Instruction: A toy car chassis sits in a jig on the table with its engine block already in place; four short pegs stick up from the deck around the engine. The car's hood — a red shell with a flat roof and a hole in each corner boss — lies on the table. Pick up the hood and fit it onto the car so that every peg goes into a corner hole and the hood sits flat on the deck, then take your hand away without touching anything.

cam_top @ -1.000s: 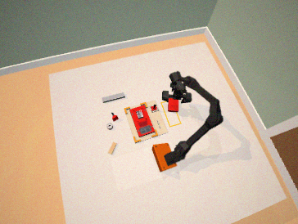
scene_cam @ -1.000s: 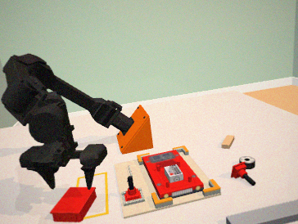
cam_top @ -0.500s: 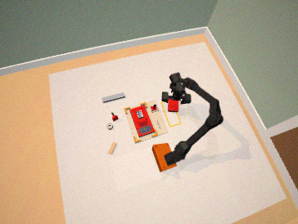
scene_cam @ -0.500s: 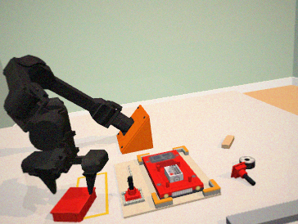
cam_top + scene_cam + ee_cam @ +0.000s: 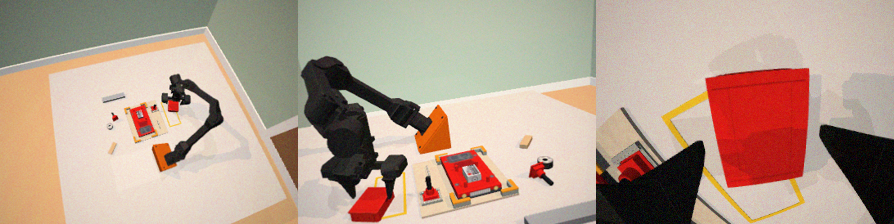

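Red hood lies on the table beside the car chassis, whose engine block is fitted, while the gripper stands wide open around the hood, holding nothing; gripping, lifting, seating and withdrawal remain outstanding.

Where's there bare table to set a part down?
Bare patches: between the wooden block and the jig; also left of the grey bar in the top view. Crowded: the hood sits between the open jaws, overlapping the yellow outline.
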`<state>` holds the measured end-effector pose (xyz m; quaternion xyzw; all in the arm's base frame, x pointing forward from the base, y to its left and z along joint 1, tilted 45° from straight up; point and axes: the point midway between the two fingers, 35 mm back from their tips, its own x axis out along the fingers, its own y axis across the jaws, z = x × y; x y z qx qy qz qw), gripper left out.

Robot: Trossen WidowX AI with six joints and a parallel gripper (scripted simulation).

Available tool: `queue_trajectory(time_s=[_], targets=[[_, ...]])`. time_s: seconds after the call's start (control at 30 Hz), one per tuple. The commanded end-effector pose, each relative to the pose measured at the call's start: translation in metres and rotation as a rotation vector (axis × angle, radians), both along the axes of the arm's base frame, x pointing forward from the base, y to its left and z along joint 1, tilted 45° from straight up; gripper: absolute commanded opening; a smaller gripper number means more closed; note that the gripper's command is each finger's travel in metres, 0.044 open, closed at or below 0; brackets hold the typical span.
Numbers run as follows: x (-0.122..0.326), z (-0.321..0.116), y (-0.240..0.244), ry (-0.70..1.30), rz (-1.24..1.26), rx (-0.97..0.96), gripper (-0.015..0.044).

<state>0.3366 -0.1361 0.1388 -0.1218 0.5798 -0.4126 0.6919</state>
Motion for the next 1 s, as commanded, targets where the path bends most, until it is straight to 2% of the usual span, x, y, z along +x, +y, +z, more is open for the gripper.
queue_trajectory(time_s=[0.0, 0.97], targets=[[-0.0009, -0.0012, -0.0010, 0.000, 0.003, 0.003, 0.0440], [-0.0009, -0.0109, -0.0110, -0.001, 0.003, 0.002, 0.0440]])
